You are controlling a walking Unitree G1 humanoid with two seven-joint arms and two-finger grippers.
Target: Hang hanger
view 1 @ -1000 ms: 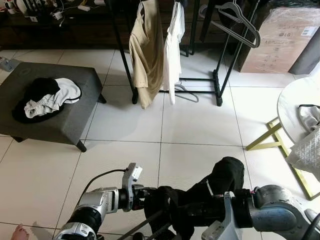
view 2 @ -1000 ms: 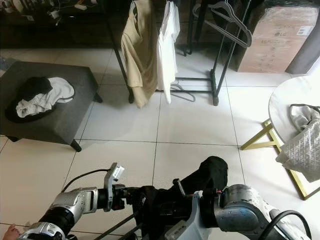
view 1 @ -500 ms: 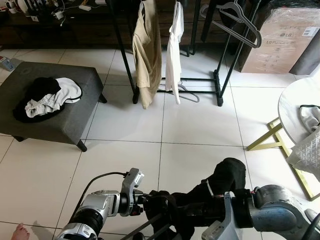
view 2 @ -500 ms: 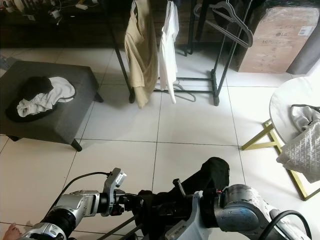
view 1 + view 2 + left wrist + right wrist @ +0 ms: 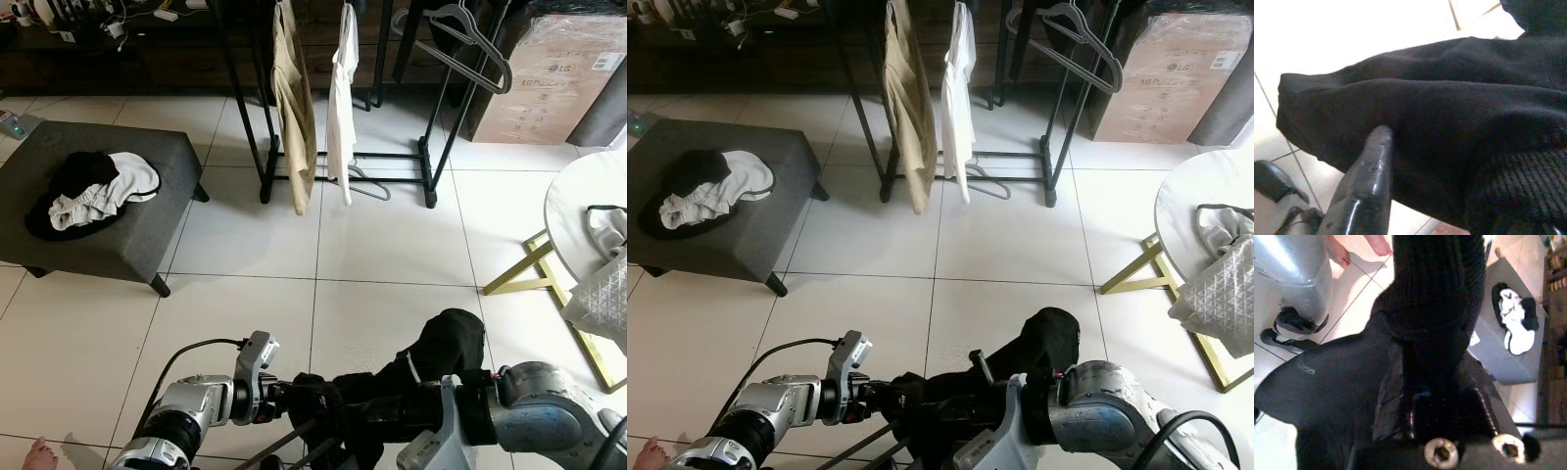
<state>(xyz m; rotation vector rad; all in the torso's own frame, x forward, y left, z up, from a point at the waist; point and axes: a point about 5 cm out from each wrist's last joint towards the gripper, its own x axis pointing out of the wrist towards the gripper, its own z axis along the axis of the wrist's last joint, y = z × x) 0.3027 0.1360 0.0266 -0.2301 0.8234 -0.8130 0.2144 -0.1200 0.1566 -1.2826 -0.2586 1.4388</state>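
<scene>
End effectors left point(image 5: 294, 403) and right point(image 5: 392, 416) both clamp black garment point(image 5: 431, 357).

The black garment point(image 5: 392, 392) buries the fingertips of the left gripper point(image 5: 294, 399) and right gripper point(image 5: 972, 403), so their grip cannot be judged, while the clothes rack point(image 5: 431, 147) top is cut off

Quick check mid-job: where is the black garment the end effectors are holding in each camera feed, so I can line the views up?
Left eye: black garment bottom centre, between both arms.
Right eye: bottom centre, slightly further left.
Left wrist: spans the frame, finger against it.
Right wrist: centre.
Shared landmark: grey ottoman.
</scene>
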